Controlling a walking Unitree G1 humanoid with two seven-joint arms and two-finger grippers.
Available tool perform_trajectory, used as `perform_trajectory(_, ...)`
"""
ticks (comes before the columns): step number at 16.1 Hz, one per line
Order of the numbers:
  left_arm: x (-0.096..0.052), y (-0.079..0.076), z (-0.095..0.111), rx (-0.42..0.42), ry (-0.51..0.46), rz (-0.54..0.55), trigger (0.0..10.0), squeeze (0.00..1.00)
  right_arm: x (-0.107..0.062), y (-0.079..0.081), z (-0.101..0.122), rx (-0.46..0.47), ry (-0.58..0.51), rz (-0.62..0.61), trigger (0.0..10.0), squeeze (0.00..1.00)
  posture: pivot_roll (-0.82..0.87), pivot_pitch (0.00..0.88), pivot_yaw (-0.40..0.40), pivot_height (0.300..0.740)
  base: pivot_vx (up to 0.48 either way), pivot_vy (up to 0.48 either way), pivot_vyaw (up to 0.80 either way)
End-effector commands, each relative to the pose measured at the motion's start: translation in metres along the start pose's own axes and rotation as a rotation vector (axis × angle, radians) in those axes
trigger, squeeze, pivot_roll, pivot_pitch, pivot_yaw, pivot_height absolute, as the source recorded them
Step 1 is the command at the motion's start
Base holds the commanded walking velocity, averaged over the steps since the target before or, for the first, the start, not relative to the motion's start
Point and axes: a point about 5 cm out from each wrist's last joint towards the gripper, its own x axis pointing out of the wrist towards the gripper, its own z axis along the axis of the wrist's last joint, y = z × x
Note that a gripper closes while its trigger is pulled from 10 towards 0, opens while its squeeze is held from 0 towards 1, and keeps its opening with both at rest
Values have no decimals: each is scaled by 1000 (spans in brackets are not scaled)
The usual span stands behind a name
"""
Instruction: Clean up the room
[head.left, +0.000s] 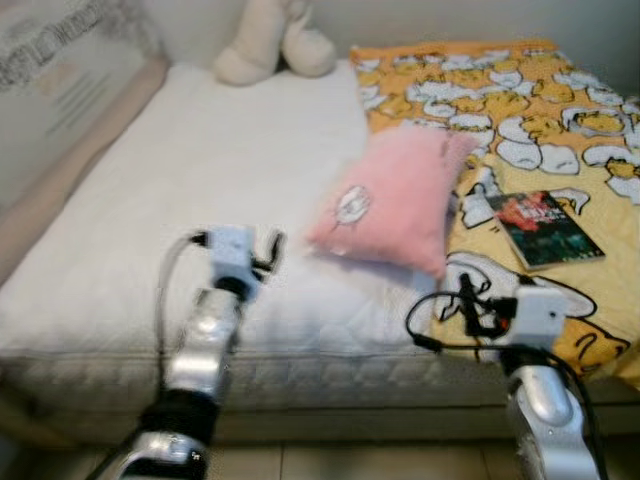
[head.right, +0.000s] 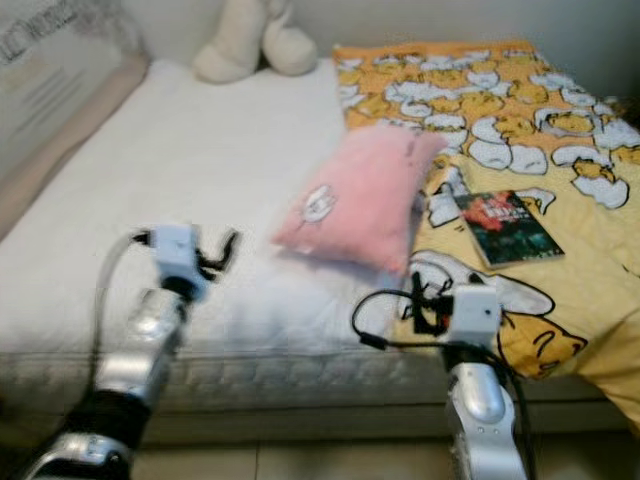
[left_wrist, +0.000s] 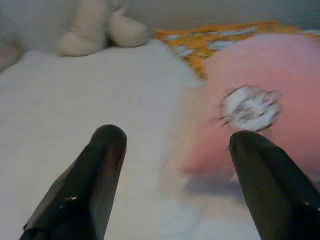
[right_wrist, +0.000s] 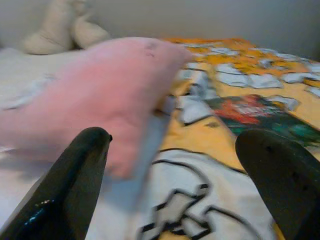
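Observation:
A pink pillow (head.left: 395, 200) with a white round patch lies in the middle of the bed, partly over the yellow duck-print blanket (head.left: 530, 110). A dark book (head.left: 545, 229) rests on the blanket to its right. A cream plush toy (head.left: 275, 40) sits at the head of the white mattress (head.left: 180, 170). My left gripper (head.left: 262, 252) hovers open over the mattress, left of the pillow (left_wrist: 250, 110). My right gripper (head.left: 470, 300) is open near the bed's front edge, below the pillow (right_wrist: 100, 95) and left of the book (right_wrist: 255, 112).
A padded beige side board (head.left: 70, 150) runs along the bed's left side. The wall stands behind the bed head. The mattress's front edge (head.left: 330, 375) lies just before me, with pale floor (head.left: 350, 460) below.

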Motion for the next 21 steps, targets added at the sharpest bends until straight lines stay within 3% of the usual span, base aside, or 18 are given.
perform_trajectory(1, 1, 10, 5, 25, -13, 16, 10000, 0, 3, 5, 4, 14, -17, 8, 10000, 0, -136, 0, 82, 740, 480, 0, -594)
perform_trajectory(5, 7, 3, 10, 31, -25, -23, 10000, 0, 5, 2, 12, 12, -55, -19, 10000, 0, -138, 0, 88, 740, 480, 0, 0)
perform_trajectory(8, 25, -15, 24, 16, -30, -118, 10000, 0, 19, -16, 43, 56, -135, -103, 10000, 0, -150, 0, 92, 740, 480, 0, 0)
perform_trajectory(11, 47, -18, 37, -98, 31, -134, 10000, 0, 31, -34, 59, 161, -128, -148, 10000, 0, -167, 0, 94, 740, 0, 0, 0)
perform_trajectory(12, 49, -17, 38, -111, 45, -136, 10000, 0, 31, -35, 59, 178, -123, -150, 10000, 0, -169, 0, 95, 740, 0, 0, 0)
perform_trajectory(15, 57, -22, 28, -250, 215, -210, 10000, 0, 27, -45, 35, 381, 16, -170, 10000, 0, -197, 0, 107, 740, 0, 0, 0)
perform_trajectory(18, 58, -27, 22, -317, 280, -206, 10000, 0, 27, -41, 27, 454, 83, -105, 10000, 0, -211, 0, 113, 740, 0, 0, 0)
perform_trajectory(21, 62, -39, 29, -410, 266, -240, 10000, 0, 31, -40, 29, 503, 97, -94, 10000, 0, -230, 11, 115, 740, 0, 0, 0)
